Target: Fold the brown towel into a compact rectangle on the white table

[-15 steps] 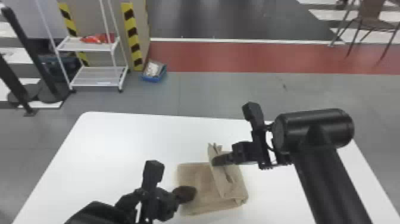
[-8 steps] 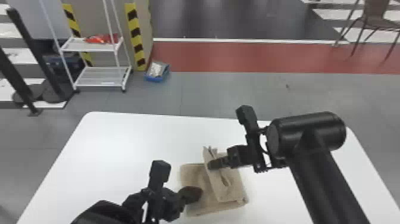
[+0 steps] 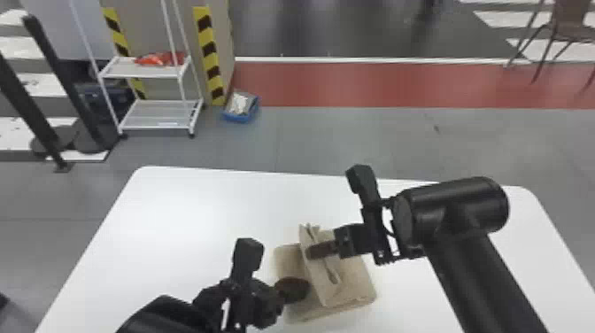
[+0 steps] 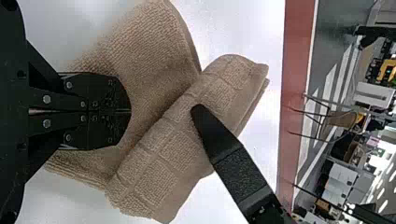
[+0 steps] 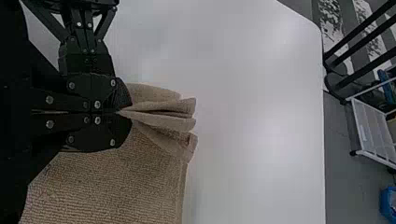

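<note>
One black left gripper [image 3: 297, 290] comes first, its two fingers clenched together, tips over the flat layer of the brown towel [image 3: 354, 278]. The towel lies partly folded on the near part of the white table [image 3: 199, 208], a thick flap turned over its base. Slightly farther off, the right gripper [image 3: 315, 251] is closed on the flap's edge, pinching the cloth into upright pleats. Beyond the table is a grey floor [image 3: 336, 141]; at the left, a white wheeled rack [image 3: 155, 116] stands near a blue bin [image 3: 241, 118]. A red floor band [image 3: 363, 84] runs across behind, with a brown chair [image 3: 571, 26] at far right.
</note>
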You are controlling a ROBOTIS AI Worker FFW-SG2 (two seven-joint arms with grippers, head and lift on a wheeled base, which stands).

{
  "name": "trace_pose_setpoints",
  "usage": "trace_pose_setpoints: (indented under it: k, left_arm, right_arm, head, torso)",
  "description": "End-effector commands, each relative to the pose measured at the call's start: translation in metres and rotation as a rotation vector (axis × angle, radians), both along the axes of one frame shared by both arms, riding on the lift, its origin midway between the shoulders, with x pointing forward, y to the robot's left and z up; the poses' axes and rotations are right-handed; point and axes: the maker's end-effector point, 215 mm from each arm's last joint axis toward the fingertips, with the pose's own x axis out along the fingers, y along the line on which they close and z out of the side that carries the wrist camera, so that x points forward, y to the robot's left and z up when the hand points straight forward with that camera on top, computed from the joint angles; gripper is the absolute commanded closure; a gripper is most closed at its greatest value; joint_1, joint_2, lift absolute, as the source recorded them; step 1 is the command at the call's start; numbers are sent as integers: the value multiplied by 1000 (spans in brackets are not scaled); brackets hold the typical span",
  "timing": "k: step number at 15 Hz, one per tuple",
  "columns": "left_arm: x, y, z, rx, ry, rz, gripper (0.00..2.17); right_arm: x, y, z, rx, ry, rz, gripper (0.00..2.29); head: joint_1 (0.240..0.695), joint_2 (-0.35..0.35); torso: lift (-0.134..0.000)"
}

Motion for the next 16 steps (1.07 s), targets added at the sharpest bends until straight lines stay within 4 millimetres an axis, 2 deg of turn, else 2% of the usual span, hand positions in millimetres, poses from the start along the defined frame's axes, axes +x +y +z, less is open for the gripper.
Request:
trace_pose_setpoints:
  k: [1, 2, 4, 5, 7, 9, 11, 14, 16]
  left_arm:
    - [1, 1, 0, 2, 0, 1, 1835]
    - [2, 1, -1, 3, 0, 2, 1835]
    - [1, -1, -2, 1, 3, 1, 1835]
    - [2, 0, -1, 1, 2, 2, 1835]
    - [4, 2, 1, 1, -2, 5, 1835]
    - [4, 6, 2, 1, -5, 8, 1835]
    - [3, 12, 9, -7, -18, 15, 1835]
    - [-3, 27, 25, -3, -26, 33, 1835]
    - [-9, 49, 38, 6, -17, 58, 1835]
  right_arm:
    - [-7, 0, -8, -3, 16, 1, 1075]
    - [-7, -1, -9, -5, 14, 0, 846]
    - [-4, 2, -9, -2, -6, 4, 90]
    - [-2, 5, -10, 7, -23, 5, 6]
    - [5, 12, -5, 38, -76, 9, 16]
    - [4, 20, 1, 73, -102, 11, 26]
    - [-4, 27, 12, 121, -130, 5, 29]
    - [-22, 20, 30, 172, -128, -27, 33]
    - [-40, 14, 41, 209, -105, -44, 43]
  head:
    - [695, 10]
    - [695, 10]
    - [695, 10]
    - [695, 10]
    - [695, 12]
    - [695, 21]
    - [695, 32]
    - [695, 54]
    - [695, 67]
  torso:
    - [0]
    - [0]
    - [0]
    - [0]
    - [0]
    - [0]
    - [0]
    - [0]
    - [0]
